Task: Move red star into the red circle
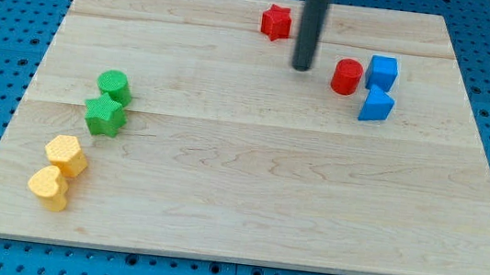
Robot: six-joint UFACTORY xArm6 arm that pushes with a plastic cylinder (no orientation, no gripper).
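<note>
The red star (277, 22) lies near the view's top, a little right of centre. The red circle (347, 77) is a red cylinder lying to the star's lower right, touching or nearly touching the blue blocks. My tip (302, 67) is moving low over the board between the two, below and right of the star and left of the red circle. It touches neither block.
A blue cube (382, 73) and a blue triangular block (376, 105) sit just right of the red circle. A green cylinder (114, 86) and green star (104, 115) lie at the left. A yellow hexagon (66, 155) and yellow heart (49, 186) lie at the lower left.
</note>
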